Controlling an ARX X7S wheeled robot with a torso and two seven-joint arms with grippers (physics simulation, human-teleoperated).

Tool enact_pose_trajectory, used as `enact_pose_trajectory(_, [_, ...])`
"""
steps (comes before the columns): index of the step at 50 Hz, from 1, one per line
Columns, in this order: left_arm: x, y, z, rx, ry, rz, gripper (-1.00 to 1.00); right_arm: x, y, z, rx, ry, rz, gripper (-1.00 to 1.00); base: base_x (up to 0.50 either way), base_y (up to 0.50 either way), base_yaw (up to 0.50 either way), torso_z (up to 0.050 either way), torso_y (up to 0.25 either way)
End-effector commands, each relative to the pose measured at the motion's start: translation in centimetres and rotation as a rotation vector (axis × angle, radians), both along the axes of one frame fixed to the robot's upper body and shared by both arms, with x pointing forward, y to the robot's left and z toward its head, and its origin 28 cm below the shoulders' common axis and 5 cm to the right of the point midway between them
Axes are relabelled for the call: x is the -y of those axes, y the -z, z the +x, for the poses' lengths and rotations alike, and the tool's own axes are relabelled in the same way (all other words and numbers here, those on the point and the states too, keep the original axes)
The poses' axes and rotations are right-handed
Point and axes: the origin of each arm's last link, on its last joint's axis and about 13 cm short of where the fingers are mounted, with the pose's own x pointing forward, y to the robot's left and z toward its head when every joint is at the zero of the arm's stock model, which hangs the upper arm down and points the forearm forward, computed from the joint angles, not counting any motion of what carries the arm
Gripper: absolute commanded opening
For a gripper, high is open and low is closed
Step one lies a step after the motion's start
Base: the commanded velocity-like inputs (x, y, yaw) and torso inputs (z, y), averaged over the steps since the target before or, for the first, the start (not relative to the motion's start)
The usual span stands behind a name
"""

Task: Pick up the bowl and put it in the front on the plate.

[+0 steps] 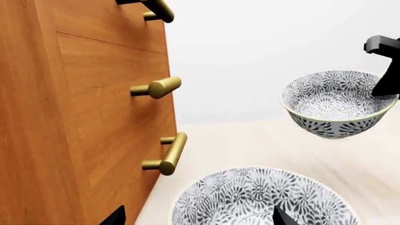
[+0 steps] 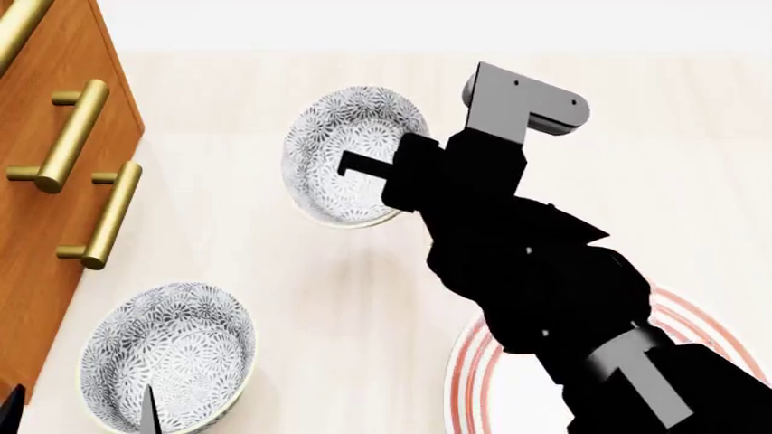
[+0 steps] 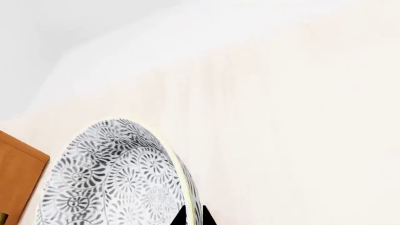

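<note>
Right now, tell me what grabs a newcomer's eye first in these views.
The right arm's black gripper holds a floral bowl off the pale counter by its rim. A matching bowl sits near the wooden cabinet with brass handles, and the red-ringed plate lies partly hidden under the arm.

Wooden cabinet [image 2: 36,181] with brass handles [image 2: 67,136]; patterned second bowl [image 2: 169,357] on pale counter [image 2: 302,298]

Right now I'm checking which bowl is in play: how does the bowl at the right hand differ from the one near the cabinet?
The lifted bowl hangs off the counter, tilted, its rim pinched by the right hand; the near bowl sits flat and upright on the counter. The lifted one is clear of the wooden cabinet; the near one is beside it, under the left hand. Both share the grey-blue floral pattern.
</note>
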Motion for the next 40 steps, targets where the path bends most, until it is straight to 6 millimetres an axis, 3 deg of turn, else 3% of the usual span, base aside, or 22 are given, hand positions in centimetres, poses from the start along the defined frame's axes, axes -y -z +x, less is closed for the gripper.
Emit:
enact_pose_trajectory(1, [0.1,-0.1,0.0,0.015,0.012,-0.006,1.0,0.9,-3.2,-0.8,0.106,-0.017,0.016,-1.0,0.0,0.0,0.0,0.0,0.0])
enact_pose_trajectory(18, [0.2,0.0,-0.1,0.008,0.017,-0.006,1.0,6.2,-5.9,-5.3,0.218,-0.006,-0.023,-1.0,0.0,0.0,0.0,0.0,0.0])
enact_pose_trajectory(24, [0.4,0.1,-0.1,0.0,0.024,-0.01,1.0,8.8,-6.0,-9.0,0.258,-0.024,-0.066,-1.0,0.0,0.0,0.0,0.0,0.0])
enact_pose_trajectory(37, [0.6,0.2,0.0,-0.009,0.033,-0.008,1.0,13.7,-6.7,-13.8,0.335,0.021,-0.143,-1.0,0.0,0.0,0.0,0.0,0.0])
enact_pose_trajectory(40, [0.6,0.2,-0.1,-0.008,0.035,-0.006,1.0,14.4,-6.0,-14.9,0.329,-0.006,-0.159,-1.0,0.0,0.0,0.0,0.0,0.0])
